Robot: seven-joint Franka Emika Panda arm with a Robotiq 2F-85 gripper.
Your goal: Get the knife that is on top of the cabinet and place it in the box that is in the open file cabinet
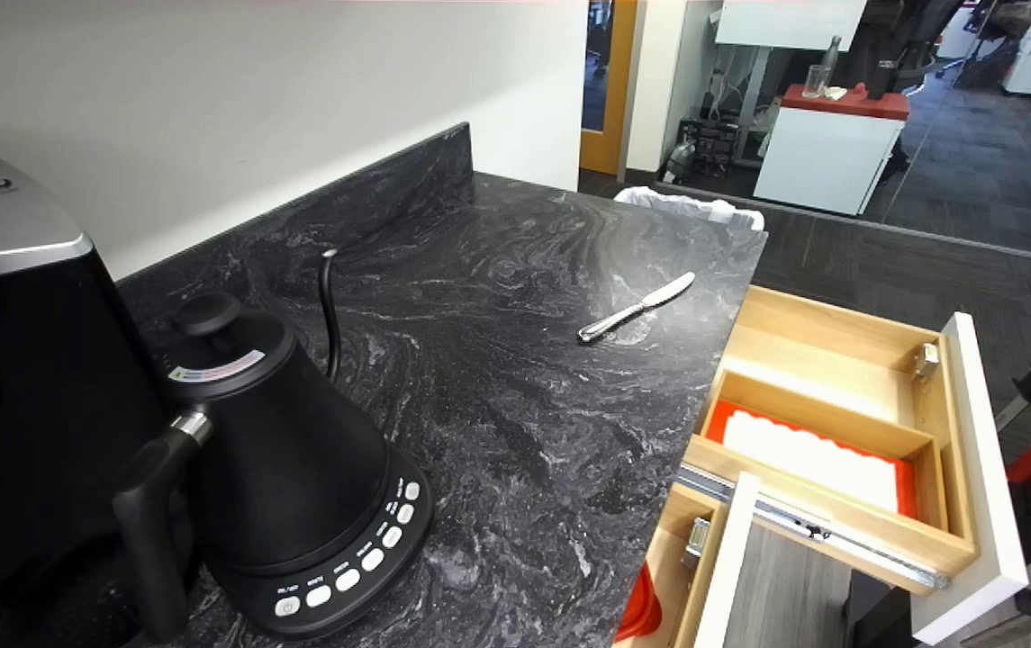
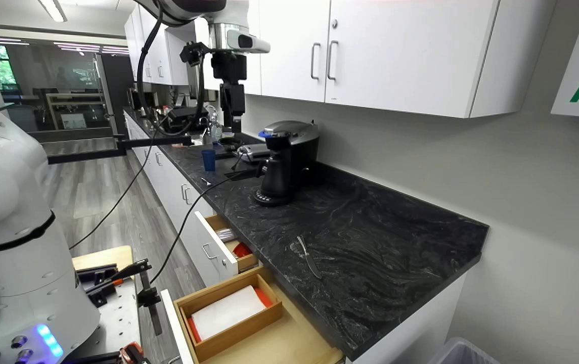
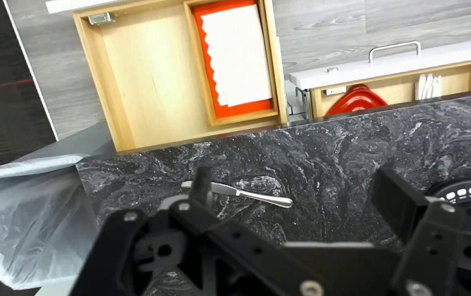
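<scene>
Drawer (image 3: 153, 82) already out, box (image 3: 243, 117) sitting in it. Knife (image 3: 256, 195) lies loose on worktop (image 3: 342, 164). Your hand (image 3: 299, 193) hangs well above, spread wide, empty. Looks like you've got grab, carry, drop left.

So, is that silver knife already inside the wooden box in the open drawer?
No, an exterior view shows the knife lying on the dark marbled cabinet top, outside the box.
</scene>
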